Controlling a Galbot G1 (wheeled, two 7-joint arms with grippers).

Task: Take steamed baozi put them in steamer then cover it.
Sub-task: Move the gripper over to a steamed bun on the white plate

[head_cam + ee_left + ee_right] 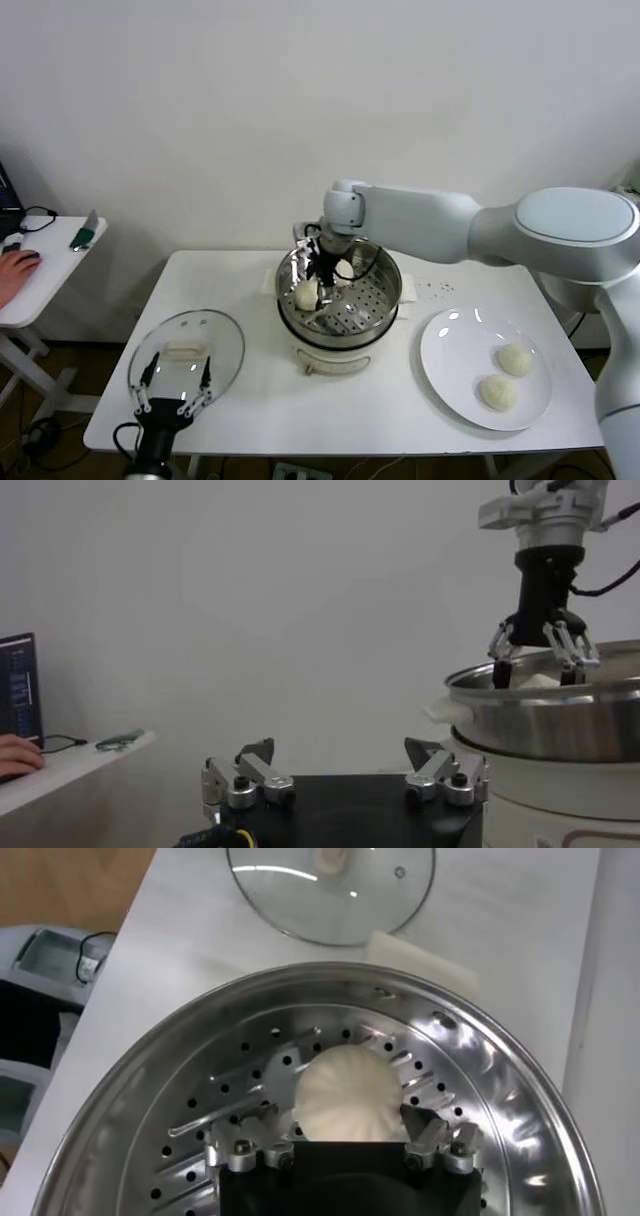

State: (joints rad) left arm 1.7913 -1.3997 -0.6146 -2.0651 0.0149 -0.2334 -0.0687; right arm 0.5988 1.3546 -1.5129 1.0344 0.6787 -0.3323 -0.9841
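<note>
The steamer [388, 300] stands mid-table, a steel perforated basket on a cream base. Two baozi [306, 294] lie on its floor. My right gripper [324, 272] reaches down into the basket, open, its fingers either side of one baozi [348, 1088] in the right wrist view, where the gripper [342, 1120] sits low over the holes. Two more baozi [516, 360] [498, 392] lie on the white plate [450, 350] at the right. The glass cover [225, 340] lies flat at the table's left. My left gripper [176, 385] hovers open at the cover's near edge.
A small white side table [55, 262] at the far left holds a person's hand [15, 268] and a small tool. The steamer's white side handle juts out towards the cover. The left wrist view shows my left gripper [340, 748] and the steamer [560, 715].
</note>
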